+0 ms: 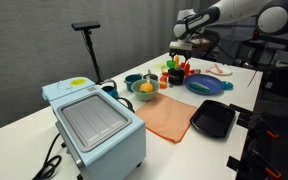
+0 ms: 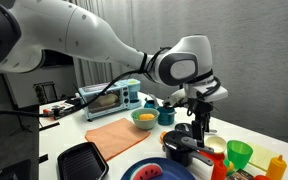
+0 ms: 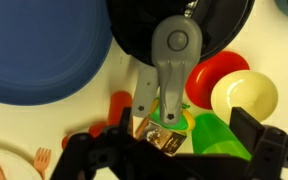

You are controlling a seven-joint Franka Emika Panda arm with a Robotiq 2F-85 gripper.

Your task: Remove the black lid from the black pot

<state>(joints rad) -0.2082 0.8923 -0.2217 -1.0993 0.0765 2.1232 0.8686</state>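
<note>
The black pot [image 2: 180, 150] stands by the blue plate, and it is hard to make out in the wider exterior view. From above, in the wrist view, it is a round black shape [image 3: 134, 25]. I cannot tell the black lid apart from the pot there. A grey piece [image 3: 174, 45] with a round end lies across that shape and runs down toward my jaws. My gripper [image 3: 164, 135] is open with its black fingers wide apart, and it holds nothing. It hangs just above and beside the pot [image 2: 199, 128] and above the bottle cluster [image 1: 187, 45].
The blue plate [image 3: 34, 50] [image 2: 154, 172] [image 1: 206, 85] lies beside the pot. Red [image 3: 209, 72], yellow [image 3: 246, 95] and green [image 3: 219, 135] cups crowd it. Farther off are a black square grill pan [image 1: 212, 120], an orange cloth [image 1: 167, 117], a toaster oven [image 1: 92, 122] and a teal cup [image 1: 132, 82].
</note>
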